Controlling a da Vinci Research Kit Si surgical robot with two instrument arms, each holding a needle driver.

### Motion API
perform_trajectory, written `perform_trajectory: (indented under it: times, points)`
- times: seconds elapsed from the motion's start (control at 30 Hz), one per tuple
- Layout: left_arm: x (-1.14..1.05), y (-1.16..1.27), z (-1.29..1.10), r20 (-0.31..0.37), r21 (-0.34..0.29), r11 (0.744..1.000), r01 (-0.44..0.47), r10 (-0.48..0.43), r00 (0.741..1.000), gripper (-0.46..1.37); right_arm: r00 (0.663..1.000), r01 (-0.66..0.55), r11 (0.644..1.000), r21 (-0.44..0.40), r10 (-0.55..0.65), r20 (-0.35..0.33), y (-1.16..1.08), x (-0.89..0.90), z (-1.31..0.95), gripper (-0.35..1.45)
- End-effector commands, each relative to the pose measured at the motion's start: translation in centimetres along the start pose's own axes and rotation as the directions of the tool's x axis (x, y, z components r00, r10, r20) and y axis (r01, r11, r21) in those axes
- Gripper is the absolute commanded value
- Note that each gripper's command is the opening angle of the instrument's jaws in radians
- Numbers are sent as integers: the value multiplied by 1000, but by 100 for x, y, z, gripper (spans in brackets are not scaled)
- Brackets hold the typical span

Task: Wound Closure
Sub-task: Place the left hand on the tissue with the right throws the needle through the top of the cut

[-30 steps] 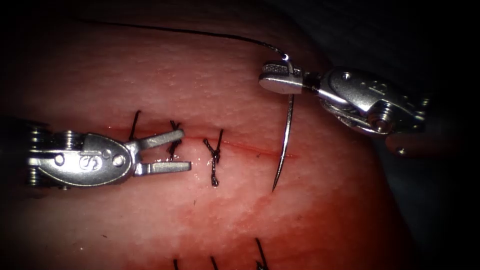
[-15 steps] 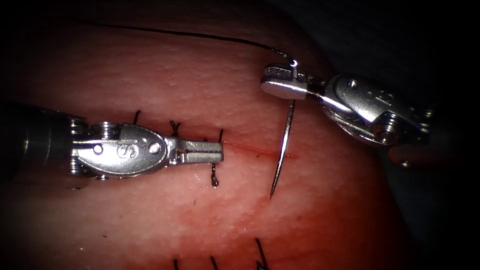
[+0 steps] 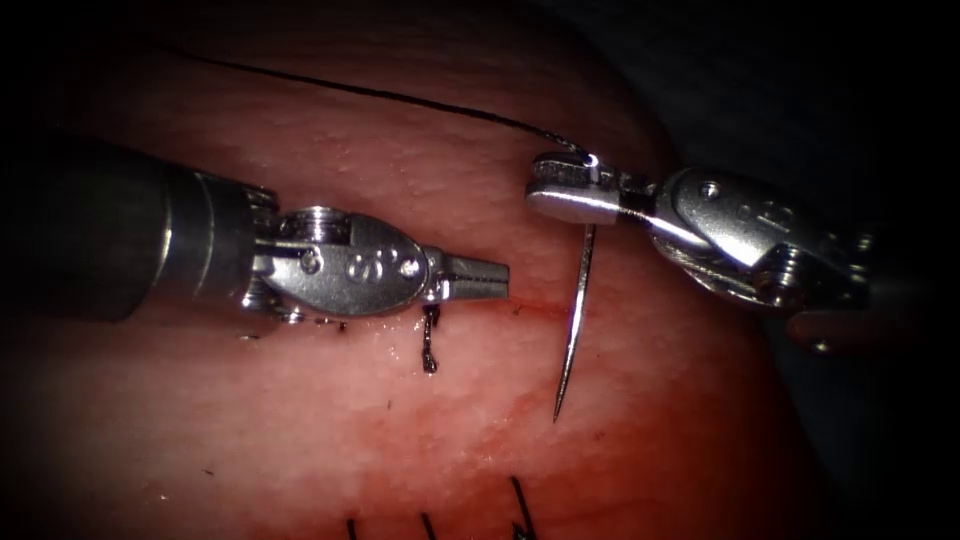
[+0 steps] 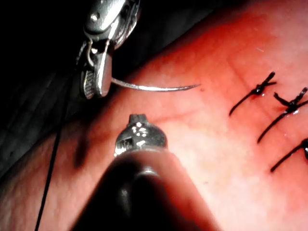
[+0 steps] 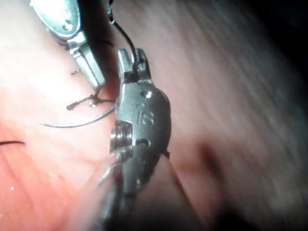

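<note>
Nearest the endoscope, cut thread ends (image 3: 520, 505) stand up from the tissue (image 3: 300, 430) at the lower edge. Above them, red fluid (image 3: 480, 410) stains the surface below the cut (image 3: 530, 308). One knotted stitch (image 3: 429, 342) shows beside the left tool, its tail hanging below the cut. The needle (image 3: 575, 330) hangs free of the tissue, crossing the cut near its right end, point (image 3: 557, 415) down and clear of the surface. The left tool (image 3: 495, 278) lies over the cut, left of the needle, jaws closed and holding nothing. The right tool (image 3: 545, 190) sits above the cut, jaws clamped on the needle near its thread end. Farthest back, the thread (image 3: 380, 95) runs from the needle's end away to the left across the tissue.
</note>
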Motion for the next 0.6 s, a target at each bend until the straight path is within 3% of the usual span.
perform_trajectory:
  times: [0.03, 0.37, 0.6]
  points:
    - [1, -1, 1, 10, -12, 1000, -5, 5, 1000, -35, 1000, 0, 1000, -7, 0, 1, 0, 0, 0, -35]
    - [-6, -12, 13, 55, -19, 1000, -15, 16, 998, -35, 1000, 3, 1000, -8, -3, 1, 2, 2, 0, -35]
    - [-16, -4, 33, 53, -12, 999, -38, 39, 998, -35, 999, 29, 998, -48, -29, -13, 6, 8, -2, -35]
